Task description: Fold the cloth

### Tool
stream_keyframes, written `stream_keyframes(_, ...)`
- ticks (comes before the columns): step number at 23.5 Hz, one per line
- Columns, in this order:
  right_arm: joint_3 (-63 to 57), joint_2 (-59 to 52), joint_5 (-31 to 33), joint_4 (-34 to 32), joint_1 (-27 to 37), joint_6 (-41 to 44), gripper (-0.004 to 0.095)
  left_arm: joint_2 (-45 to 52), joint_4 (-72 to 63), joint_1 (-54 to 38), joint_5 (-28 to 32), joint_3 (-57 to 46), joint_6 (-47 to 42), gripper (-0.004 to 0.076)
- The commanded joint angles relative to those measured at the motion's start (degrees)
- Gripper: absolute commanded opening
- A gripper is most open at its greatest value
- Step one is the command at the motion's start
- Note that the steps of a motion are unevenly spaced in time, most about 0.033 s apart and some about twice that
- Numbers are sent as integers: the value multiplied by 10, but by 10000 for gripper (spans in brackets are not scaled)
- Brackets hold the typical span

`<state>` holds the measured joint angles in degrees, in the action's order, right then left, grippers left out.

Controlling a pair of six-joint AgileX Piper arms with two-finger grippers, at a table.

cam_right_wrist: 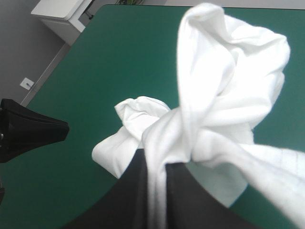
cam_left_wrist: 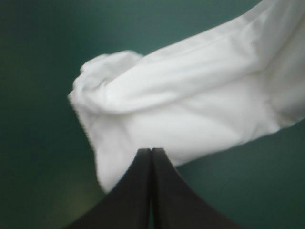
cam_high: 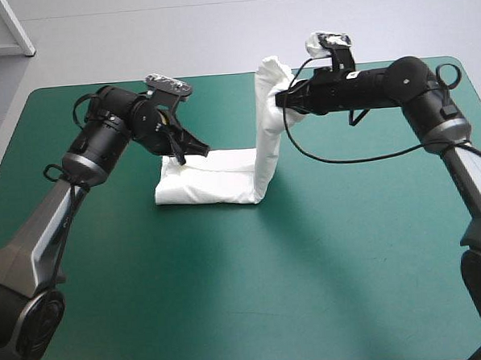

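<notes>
Midway: a fold in hand over the teal-green tabletop (cam_high: 231, 309).
The T-shirt (cam_high: 212, 180) lies near the tabletop's middle as a narrow folded band, its right end raised upright; I judge the lengthwise folds done and the crosswise fold left, that raised end yet to be laid over to the left. The right jaws are clamped on the raised end; the left jaws are together, tip well above the band's left part. No brand, label or writing is readable.
</notes>
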<state>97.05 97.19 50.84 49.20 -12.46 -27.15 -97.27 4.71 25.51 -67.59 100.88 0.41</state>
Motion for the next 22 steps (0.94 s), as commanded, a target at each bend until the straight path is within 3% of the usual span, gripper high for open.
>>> stream_keyframes(1,56,9,-31,36,-47,-4,-15,53,59,-5,-61,17,-16,-8)
stream_keyframes(11,237,213,-27,36,-186,0,-4,141,72,-5,-64,15,-39,-8)
stream_keyframes(13,301,269,-5,40,-203,1,135,158,72,-5,-64,15,-39,-8)
stream_keyframes(14,338,297,21,45,-206,6,357,165,75,-5,-64,14,-39,-8)
stream_keyframes(15,350,302,30,45,-206,9,462,167,77,-5,-64,13,-39,-8)
stream_keyframes(16,373,305,44,26,-205,30,686,174,84,-5,-64,3,-39,-8)
stream_keyframes(17,383,302,49,13,-203,44,751,176,88,-5,-64,-2,-39,-8)
stream_keyframes(18,404,292,72,-13,-197,67,768,179,90,-5,-64,-11,-39,-8)
stream_keyframes(22,468,260,181,-146,-168,142,641,184,88,-5,-64,-17,-39,-8)
